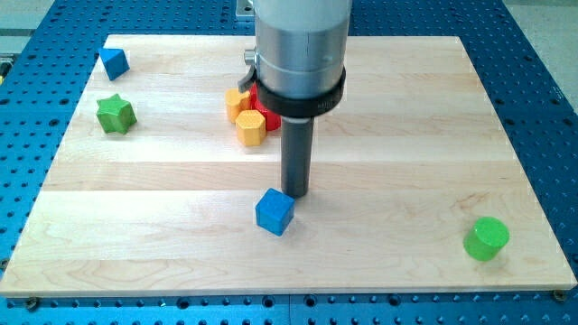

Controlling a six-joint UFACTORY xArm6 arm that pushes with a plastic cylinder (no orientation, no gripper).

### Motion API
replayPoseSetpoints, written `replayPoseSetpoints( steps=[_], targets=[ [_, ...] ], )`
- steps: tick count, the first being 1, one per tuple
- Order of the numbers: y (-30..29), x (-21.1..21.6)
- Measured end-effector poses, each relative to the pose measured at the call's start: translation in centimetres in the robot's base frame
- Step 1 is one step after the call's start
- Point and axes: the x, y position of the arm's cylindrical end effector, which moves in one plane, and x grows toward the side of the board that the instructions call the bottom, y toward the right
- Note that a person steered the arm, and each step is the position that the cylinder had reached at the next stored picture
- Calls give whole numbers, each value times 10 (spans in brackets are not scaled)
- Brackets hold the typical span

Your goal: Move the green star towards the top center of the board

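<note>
Our tip (296, 194) has no hand to spread, and sits just behind the blue cube (275, 212). The green star (116, 114) lies well apart, toward the table's (406, 135) upper left.

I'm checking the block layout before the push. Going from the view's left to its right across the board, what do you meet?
Green star → blue block near the top-left corner → yellow hexagon → blue cube → my tip → green cylinder.
</note>
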Motion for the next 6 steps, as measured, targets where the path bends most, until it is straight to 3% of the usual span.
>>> replayPoseSetpoints(
  steps=[2,3,4,6],
  targets=[
    [-10,41],
    [-10,21],
    [-28,-25],
    [-35,-47]
  ],
)
